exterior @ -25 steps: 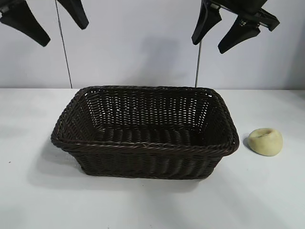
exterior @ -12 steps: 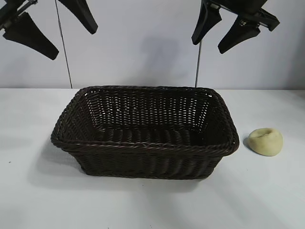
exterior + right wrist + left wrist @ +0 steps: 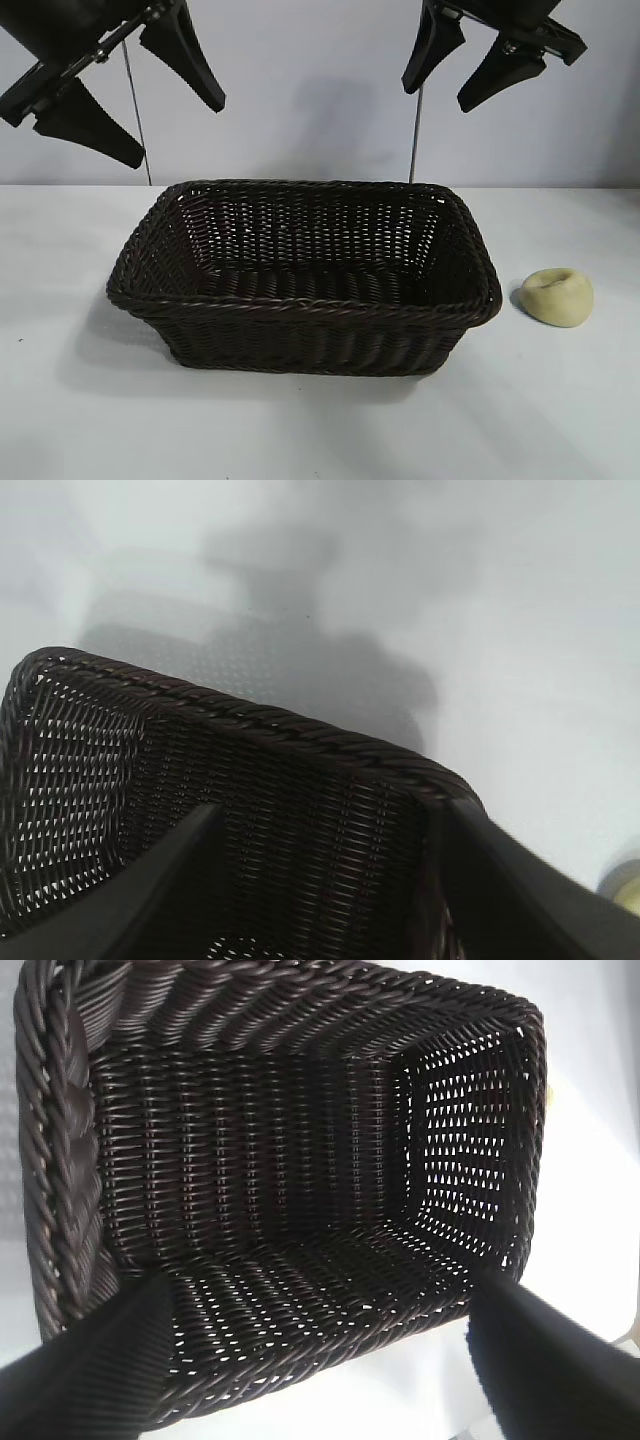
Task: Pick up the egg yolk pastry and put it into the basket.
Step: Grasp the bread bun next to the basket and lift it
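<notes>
Pastry [image 3: 557, 296] on table [image 3: 560, 400] right of basket [image 3: 300, 310]; left gripper [image 3: 135, 95], right gripper [image 3: 468, 75] overhead, fingers spread, empty.

My gripper [image 3: 330, 880] hangs with its two dark fingers [image 3: 150, 890] spread apart and nothing between them, and past them I look down on one end of the basket [image 3: 280, 730], its braided rim curving across and its woven wall dropping away below. Beyond the rim lies the pale worktop [image 3: 520, 630], crossed by a broad soft shadow. At the frame's edge, just past my other finger, I catch a small sliver of the yellow pastry [image 3: 628, 888], resting on the worktop outside the basket.
</notes>
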Controlling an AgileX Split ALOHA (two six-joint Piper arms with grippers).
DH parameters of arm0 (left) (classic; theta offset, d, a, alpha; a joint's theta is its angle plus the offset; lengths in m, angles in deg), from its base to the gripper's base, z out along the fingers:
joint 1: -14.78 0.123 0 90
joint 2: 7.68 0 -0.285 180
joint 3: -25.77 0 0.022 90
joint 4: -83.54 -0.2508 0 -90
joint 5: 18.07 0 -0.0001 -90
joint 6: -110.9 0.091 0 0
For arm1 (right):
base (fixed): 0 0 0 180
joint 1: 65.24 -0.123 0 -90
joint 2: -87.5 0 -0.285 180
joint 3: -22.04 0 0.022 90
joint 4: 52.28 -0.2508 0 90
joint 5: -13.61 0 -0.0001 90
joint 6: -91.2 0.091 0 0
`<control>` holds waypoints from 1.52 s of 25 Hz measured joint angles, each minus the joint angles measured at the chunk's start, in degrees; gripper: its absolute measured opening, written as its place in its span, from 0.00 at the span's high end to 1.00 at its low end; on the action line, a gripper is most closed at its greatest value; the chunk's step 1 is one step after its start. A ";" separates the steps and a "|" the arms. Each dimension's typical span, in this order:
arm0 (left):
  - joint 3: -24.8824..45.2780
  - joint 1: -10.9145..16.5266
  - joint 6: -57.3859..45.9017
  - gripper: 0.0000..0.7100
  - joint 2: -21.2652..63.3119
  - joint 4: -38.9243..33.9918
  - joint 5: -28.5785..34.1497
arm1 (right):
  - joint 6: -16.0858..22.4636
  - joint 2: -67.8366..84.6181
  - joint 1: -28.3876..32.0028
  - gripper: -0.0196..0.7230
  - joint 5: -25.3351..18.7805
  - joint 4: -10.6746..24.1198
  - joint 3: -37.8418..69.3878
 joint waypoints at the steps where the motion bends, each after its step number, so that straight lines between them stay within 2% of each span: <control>1: 0.00 0.00 0.00 0.18 0.00 0.00 -0.20 | 0.00 0.00 0.00 0.36 0.00 0.00 0.00; 9: 0.00 0.00 0.02 0.18 0.00 0.16 -0.25 | 0.00 0.00 0.00 0.36 -0.57 0.40 0.00; 14: 0.00 0.00 0.02 0.18 0.00 0.16 -0.25 | 0.00 0.00 1.46 0.36 -4.32 0.80 0.00; 20: 0.02 0.00 0.26 0.18 0.00 0.16 -0.13 | 0.00 0.00 9.17 0.36 -9.28 1.44 0.00; 25: 0.02 0.00 0.26 0.18 0.00 0.16 0.20 | 0.00 0.00 14.09 0.36 -13.96 4.11 0.00; 30: 0.02 0.00 0.26 0.18 0.00 0.16 0.20 | 0.00 0.00 15.04 0.36 -14.48 8.61 0.21; 36: 0.02 0.00 0.26 0.18 0.00 0.16 0.20 | 0.00 -0.74 15.04 0.36 -12.23 9.30 6.29; 38: 0.02 0.00 0.26 0.18 0.00 0.16 0.20 | 0.00 -1.98 15.04 0.32 -11.03 9.30 8.93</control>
